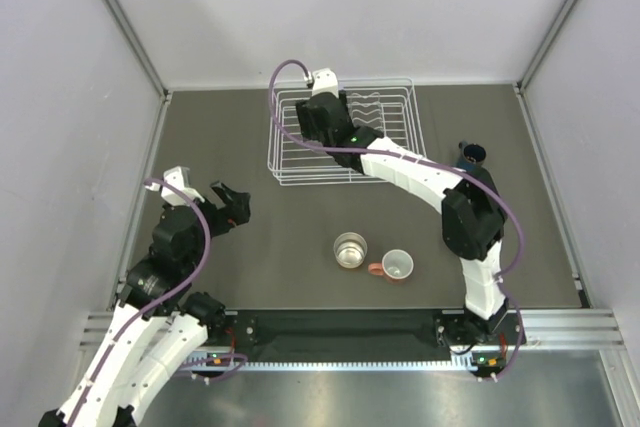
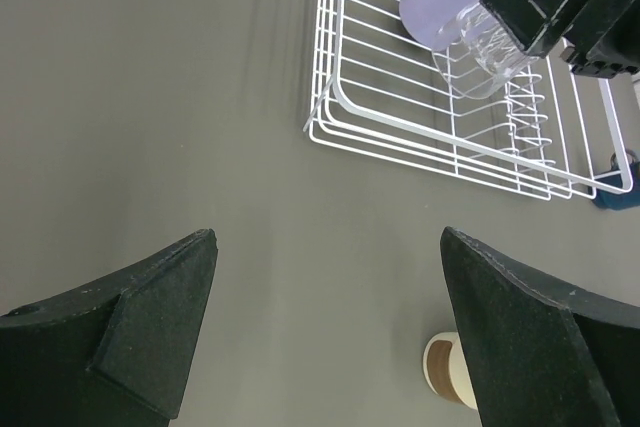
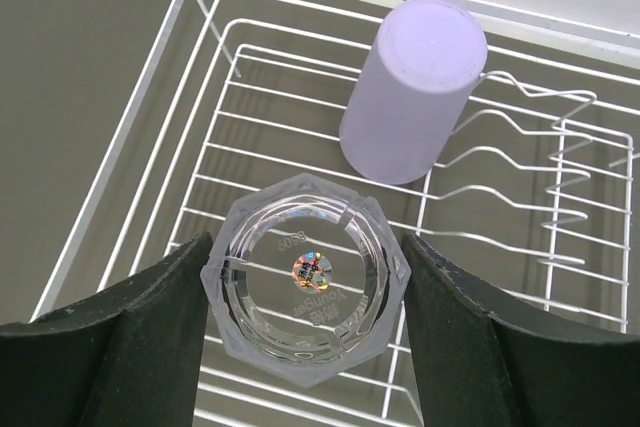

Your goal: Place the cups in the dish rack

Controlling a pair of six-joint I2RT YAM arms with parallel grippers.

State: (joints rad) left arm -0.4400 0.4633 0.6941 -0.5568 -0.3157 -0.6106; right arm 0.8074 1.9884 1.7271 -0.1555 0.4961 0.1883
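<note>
Clear faceted tumbler (image 3: pixel 303 277) is clamped between the right fingers (image 3: pixel 150 337), base toward the wrist and mouth toward the wire floor of the dish rack (image 3: pixel 140 89), which lies straight below the fingertips. Lavender tumbler (image 3: pixel 415 87) stands inverted in the rack just beyond those fingertips, apart from the held one. Left fingers (image 2: pixel 140 317) are spread wide and empty over bare desk, rack well ahead; the right arm is nearer.

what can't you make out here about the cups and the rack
Top view: the right arm hides the lavender plastic tumbler and clear faceted glass at the white wire dish rack.
Top view: its elbow partly covers the dark blue mug.
Right wrist view: whether the glass touches the wires.
</note>
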